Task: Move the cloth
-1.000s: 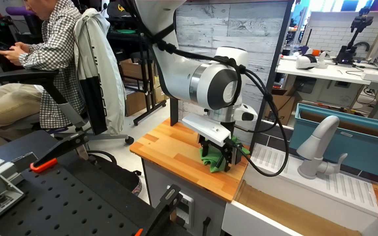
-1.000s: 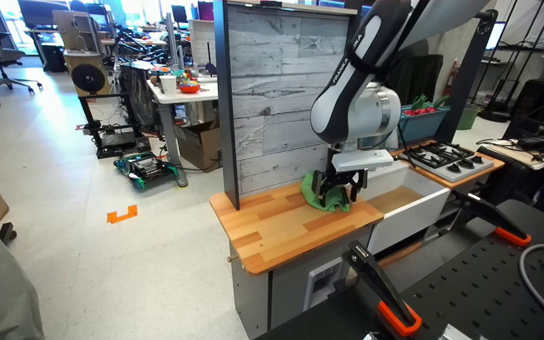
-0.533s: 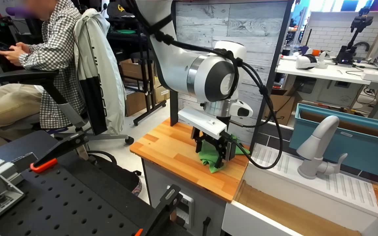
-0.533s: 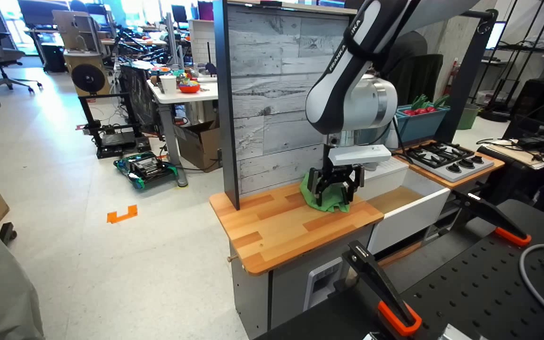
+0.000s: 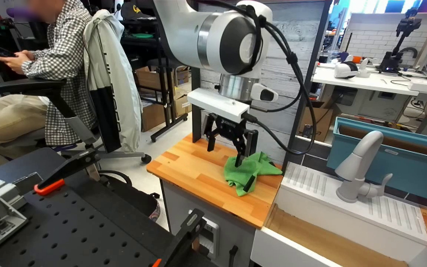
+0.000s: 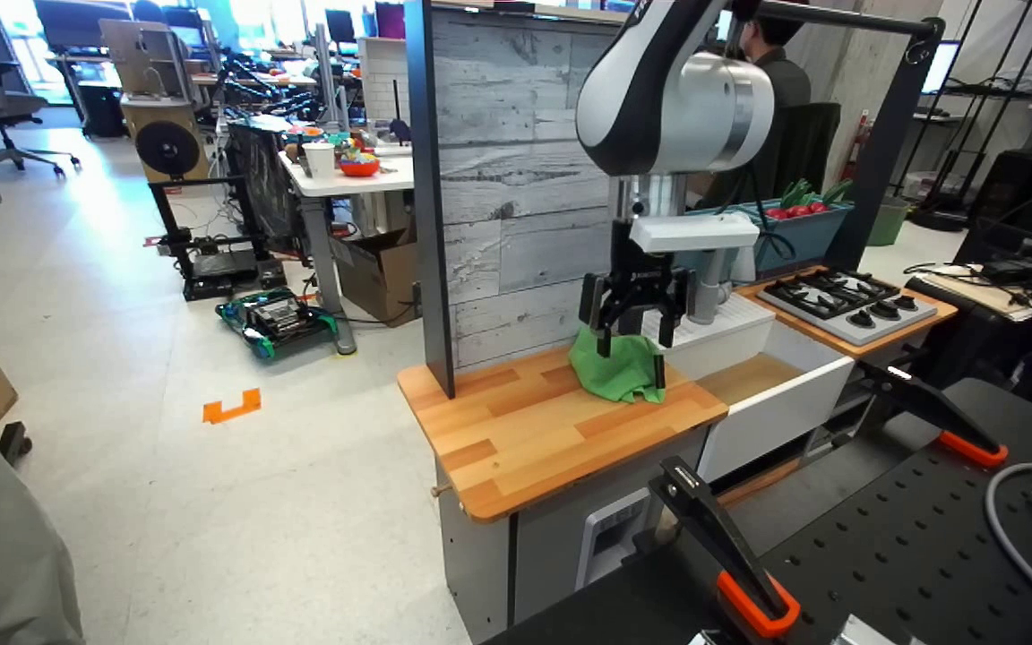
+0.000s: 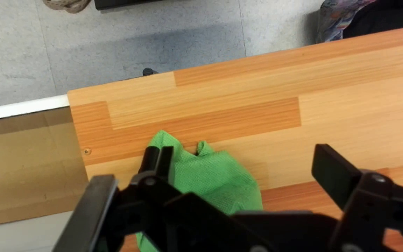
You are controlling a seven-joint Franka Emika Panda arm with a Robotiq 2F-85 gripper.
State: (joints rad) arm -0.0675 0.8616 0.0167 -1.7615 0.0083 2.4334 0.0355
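Cloth (image 7: 219, 178) — bright green, finely textured, loosely crumpled — lies on the worktop (image 7: 205, 119); claw (image 6: 635, 342) above it, jaws spread apart.

In both exterior views, grey plank wall (image 6: 516, 179) along a wooden counter (image 6: 516, 439), with a white desk (image 5: 326, 76) beyond. White tiled wall (image 5: 369, 40) behind the desk; farther back, bright window (image 5: 369, 5). In an exterior view, pale floor (image 6: 256, 502) out to a chair (image 6: 14, 107) at far left; toward the right, concrete wall (image 6: 856, 85) and dark shelves (image 6: 986, 92). In the wrist view, soft shadow (image 7: 201, 45) across the floor.
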